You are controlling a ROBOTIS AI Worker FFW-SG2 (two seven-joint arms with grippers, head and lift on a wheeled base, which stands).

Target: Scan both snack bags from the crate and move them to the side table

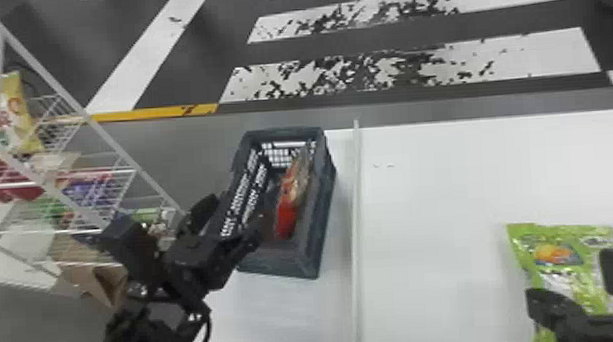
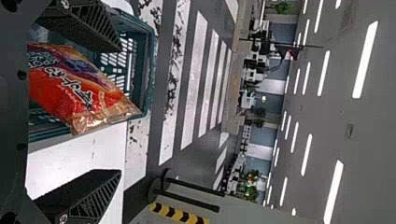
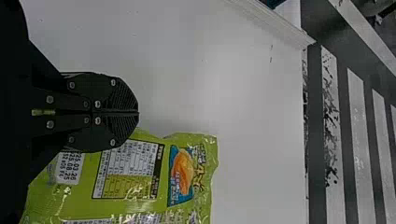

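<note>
My left gripper (image 1: 228,222) stands open over the near left part of the dark crate (image 1: 280,269). Inside that crate, along its right side, leans a red snack bag (image 1: 286,214). The left wrist view has the left gripper (image 2: 116,112) with its fingers wide apart and the red bag (image 2: 74,93) beyond them, not held. At the lower right is my right gripper (image 1: 568,304), over the green snack bag (image 1: 560,260) lying on the white side table (image 1: 432,201). In the right wrist view the right gripper (image 3: 138,113) is shut beside the green bag (image 3: 135,182), its fingertips pressed together.
A white wire rack (image 1: 66,95) with snack bags stands at the left, close to the left arm. A raised pale edge (image 1: 356,200) runs between the crate and the side table. A cardboard box (image 1: 101,286) sits low by the rack.
</note>
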